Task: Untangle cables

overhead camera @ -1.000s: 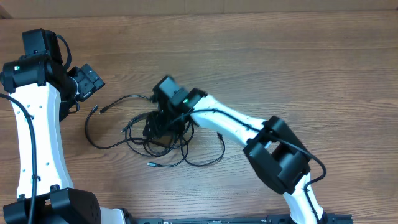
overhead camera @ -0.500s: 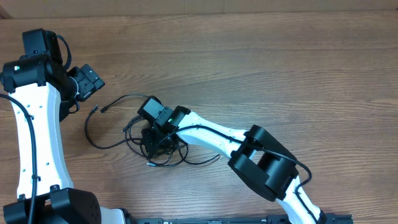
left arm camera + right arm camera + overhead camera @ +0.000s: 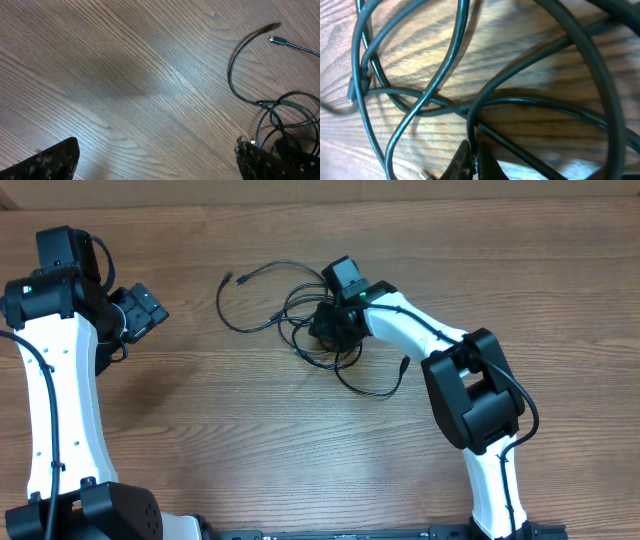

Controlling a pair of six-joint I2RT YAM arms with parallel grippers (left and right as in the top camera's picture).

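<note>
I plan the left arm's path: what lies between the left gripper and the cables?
Nothing: the overhead view shows only bare wooden table between the left gripper and the cables.

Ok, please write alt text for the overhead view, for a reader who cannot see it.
The right gripper is shut on a tangle of thin black cables near the middle of a wooden table. The left gripper is open, far to the left.
</note>
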